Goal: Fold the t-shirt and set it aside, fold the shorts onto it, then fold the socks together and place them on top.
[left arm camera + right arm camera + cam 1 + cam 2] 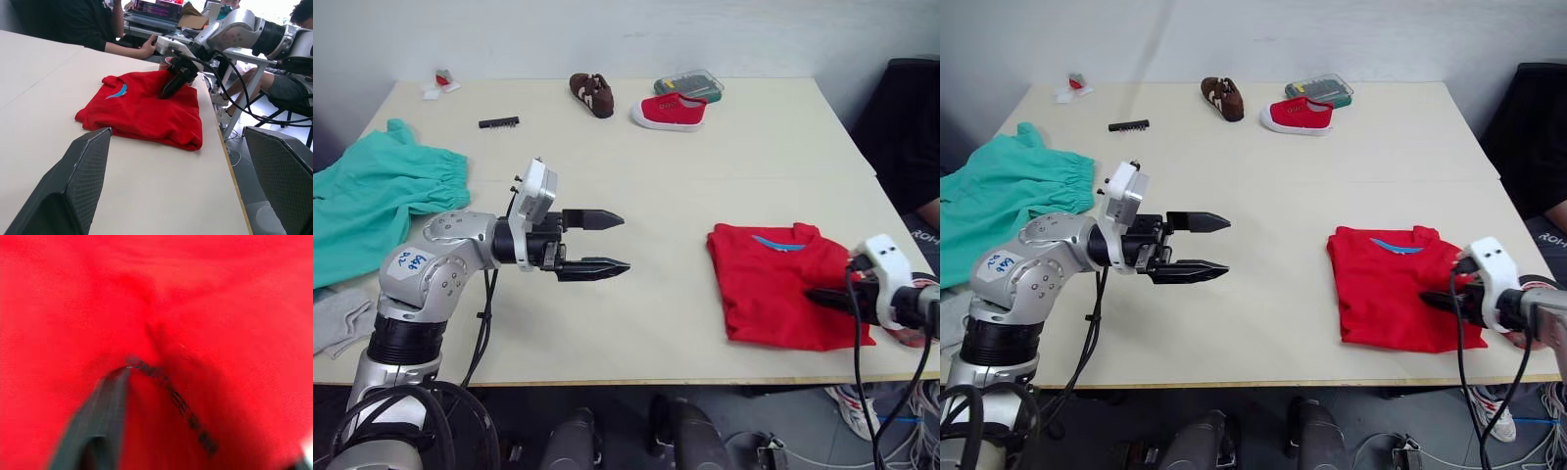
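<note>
a pale cream table (705, 196) stands against a plain white wall, its near edge running across the bottom of the head views. the t-shirt (773, 284), bright red and folded into a rough square with its blue neck band up, lies near the table's right front corner. the right tool (815, 296) rests on the shirt's right edge, its black fingers pinched together on a fold of the red cloth, as the left wrist view also shows. the left tool (607, 242) hovers above bare table left of centre, fingers parted and pointing toward the shirt, holding nothing. the shorts (372, 196), teal-green with a gathered waist, sprawl over the table's left edge, and a grey sock (337, 318) lies just in front of them at the left front corner. along the far side sit a brown shoe (592, 94), a red canvas shoe (670, 111), a flat case (689, 85) and a small black bit holder (498, 122). in the left wrist view a seated person in dark clothes (73, 22) sits beyond the table by a laptop (154, 12).
</note>
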You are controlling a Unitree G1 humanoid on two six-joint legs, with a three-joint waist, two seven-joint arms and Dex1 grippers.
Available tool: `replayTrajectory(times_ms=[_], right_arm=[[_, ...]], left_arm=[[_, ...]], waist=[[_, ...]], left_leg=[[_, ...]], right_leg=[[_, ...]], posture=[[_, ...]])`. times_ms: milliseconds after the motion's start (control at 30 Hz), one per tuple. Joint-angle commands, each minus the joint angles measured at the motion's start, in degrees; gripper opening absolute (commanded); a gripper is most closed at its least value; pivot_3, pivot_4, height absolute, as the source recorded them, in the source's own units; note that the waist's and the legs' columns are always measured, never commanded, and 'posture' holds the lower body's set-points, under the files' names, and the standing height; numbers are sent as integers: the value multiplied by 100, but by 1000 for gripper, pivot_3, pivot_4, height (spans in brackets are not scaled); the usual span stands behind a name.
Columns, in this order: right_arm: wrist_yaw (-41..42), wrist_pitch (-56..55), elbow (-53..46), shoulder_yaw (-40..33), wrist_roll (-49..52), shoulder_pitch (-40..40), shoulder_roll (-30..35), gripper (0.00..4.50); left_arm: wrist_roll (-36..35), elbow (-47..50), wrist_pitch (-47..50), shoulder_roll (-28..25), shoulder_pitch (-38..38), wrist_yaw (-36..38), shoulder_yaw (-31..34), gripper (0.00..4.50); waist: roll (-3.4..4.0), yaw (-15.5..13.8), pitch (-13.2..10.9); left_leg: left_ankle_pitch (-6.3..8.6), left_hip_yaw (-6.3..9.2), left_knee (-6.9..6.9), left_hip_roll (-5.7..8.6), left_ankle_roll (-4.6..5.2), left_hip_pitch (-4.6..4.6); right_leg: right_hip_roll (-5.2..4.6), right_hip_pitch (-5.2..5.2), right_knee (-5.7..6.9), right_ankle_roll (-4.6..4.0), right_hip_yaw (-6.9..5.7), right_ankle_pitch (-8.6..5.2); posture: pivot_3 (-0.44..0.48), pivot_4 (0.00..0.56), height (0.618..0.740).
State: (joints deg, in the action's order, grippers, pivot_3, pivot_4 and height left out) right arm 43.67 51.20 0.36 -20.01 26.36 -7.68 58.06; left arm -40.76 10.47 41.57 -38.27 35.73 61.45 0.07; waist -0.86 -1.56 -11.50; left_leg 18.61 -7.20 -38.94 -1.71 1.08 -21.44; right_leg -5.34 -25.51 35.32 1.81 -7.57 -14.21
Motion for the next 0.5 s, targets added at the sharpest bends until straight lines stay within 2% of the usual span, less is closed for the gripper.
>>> replayTrajectory(times_ms=[33,100,267,333,433,500], right_arm=[[-169,-135,-52,-1016,-133,152,292,3836],[-232,-147,39,-1429,-204,180,423,4463],[-107,-172,-125,-1896,126,-164,430,4463],[-52,106,-662,-1890,679,-491,200,4463],[253,232,-2270,-1373,1937,-977,-305,4463],[221,273,-2877,-963,2578,-1394,-657,4463]], left_arm=[[-1,102,-114,-75,18,33,176,4500],[-15,121,-104,-99,7,34,195,4500],[73,-4,-177,-104,70,36,208,4500],[125,-60,-203,-99,76,-15,233,4500],[292,-45,-300,-202,-111,-217,401,4500],[371,157,-290,-409,-465,-382,665,4500]], waist=[[0,0,0],[0,5,0],[0,47,0],[0,82,0],[1,152,-1],[1,190,-2]], left_leg=[[0,0,0,0,1,0],[0,0,-1,1,2,0],[0,-3,2,-4,2,3],[-1,-5,3,-4,1,7],[-8,-2,14,-9,-11,14],[-13,0,36,-10,-20,22]], right_leg=[[0,0,-1,1,1,1],[-1,1,-1,2,1,1],[5,1,-1,2,4,1],[6,1,2,2,8,1],[11,1,5,2,10,1],[14,1,3,2,12,0]], posture=[[0,150,740],[0,150,740],[0,150,740],[0,150,740],[0,150,740],[0,150,740]])
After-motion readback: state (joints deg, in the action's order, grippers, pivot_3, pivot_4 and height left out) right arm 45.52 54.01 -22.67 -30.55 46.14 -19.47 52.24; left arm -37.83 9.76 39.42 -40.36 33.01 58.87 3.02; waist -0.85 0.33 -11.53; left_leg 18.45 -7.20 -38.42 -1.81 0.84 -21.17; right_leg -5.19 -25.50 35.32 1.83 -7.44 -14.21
